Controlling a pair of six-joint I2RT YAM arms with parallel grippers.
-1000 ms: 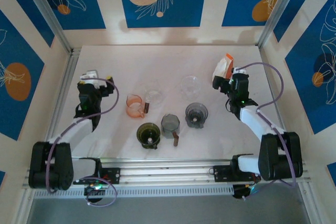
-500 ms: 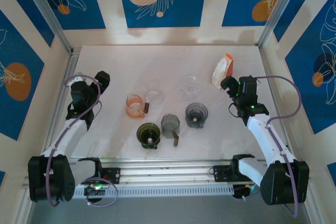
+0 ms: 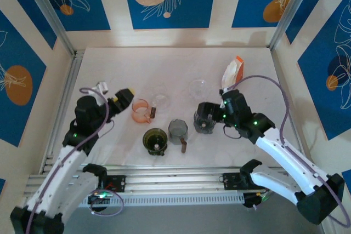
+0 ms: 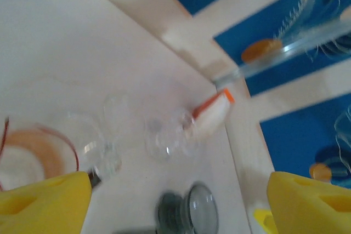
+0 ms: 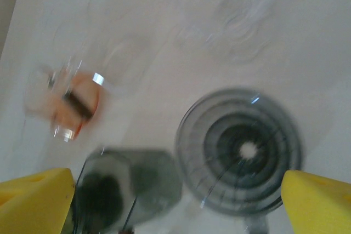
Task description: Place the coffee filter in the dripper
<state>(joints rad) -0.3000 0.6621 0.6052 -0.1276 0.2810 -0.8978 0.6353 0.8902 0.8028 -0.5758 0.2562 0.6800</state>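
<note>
- At the far right of the white desk [image 3: 109,64], close to the back wall: white coffee filter packet with orange top [image 3: 232,73], resting on the desk, gripped by neither hand.
- Just right of desk centre: dark grey round ribbed dripper [image 5: 241,149], mouth up, small hole at its middle, no filter seen inside.
- Right hand [image 5: 176,201]: released, its yellow fingers [image 5: 35,201] spread to both lower corners of the wrist view, nothing gripped between them.
- Same hand poised over the dark grey dripper and the grey hexagonal cup [image 5: 131,184]; touching neither.
- Left hand [image 4: 175,204]: released, its yellow fingers [image 4: 44,201] wide apart and empty, held over the left part of the desk and pointed toward the pink translucent dripper [image 3: 140,110].
- Just right of the pink dripper: small clear glass dripper [image 3: 160,101].
- Behind the dark grey dripper, apart from it: clear glass bowl [image 3: 198,87].
- Nearer the arm bases: dark green round dripper [image 3: 155,140], just left of the grey hexagonal cup.
- Both wrist views blurred; fine detail of the glassware not legible.
</note>
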